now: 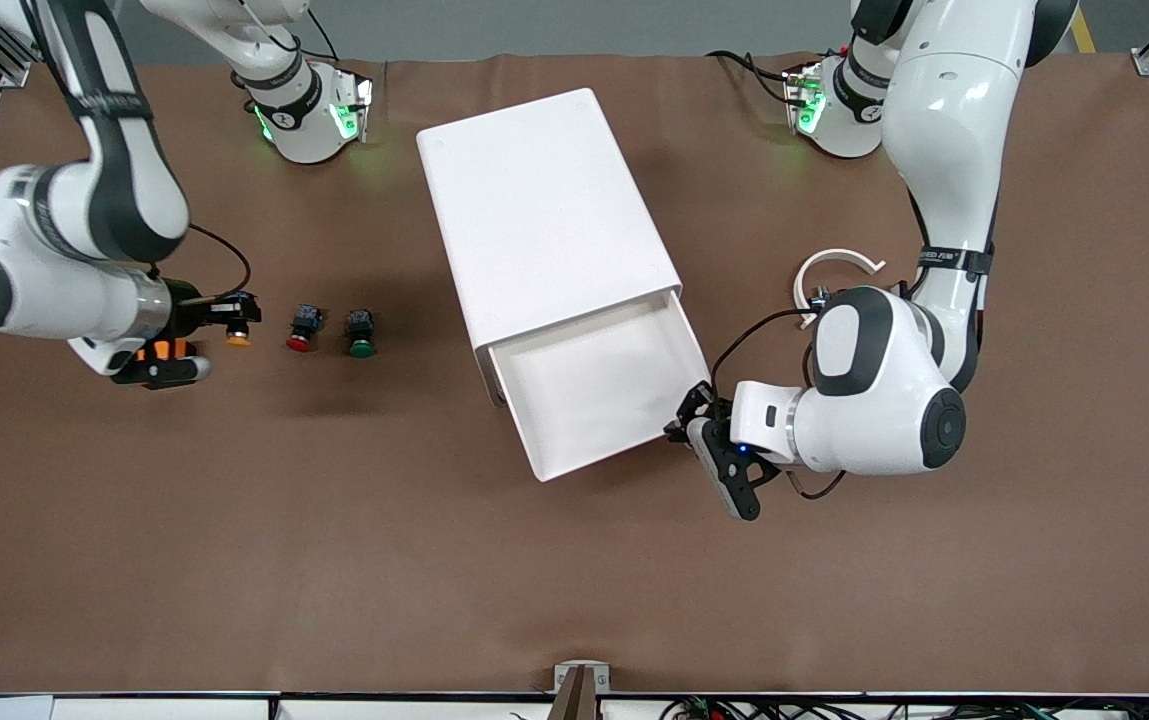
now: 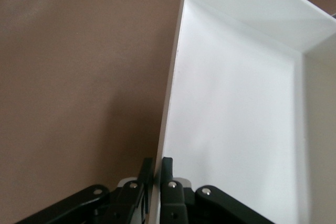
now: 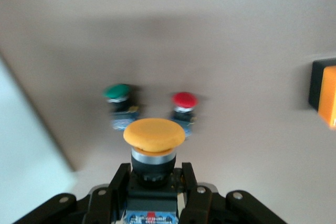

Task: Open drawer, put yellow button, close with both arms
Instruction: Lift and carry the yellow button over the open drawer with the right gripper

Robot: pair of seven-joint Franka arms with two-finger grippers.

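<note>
Right gripper (image 3: pixel 152 192): clamping the yellow button (image 3: pixel 153 136) beside the red button (image 1: pixel 302 328); a shallow hold risks dropping it.
Left gripper (image 2: pixel 156 174): pinching the open drawer (image 1: pixel 594 395) wall.

Brown table (image 1: pixel 574 580) carries white cabinet (image 1: pixel 534 210), red button (image 1: pixel 303 327), green button (image 1: pixel 360 332)

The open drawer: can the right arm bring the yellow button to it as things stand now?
Probably yes. The right gripper is shut on the yellow button, the drawer is pulled out, and only the red button and green button lie low between them.
</note>
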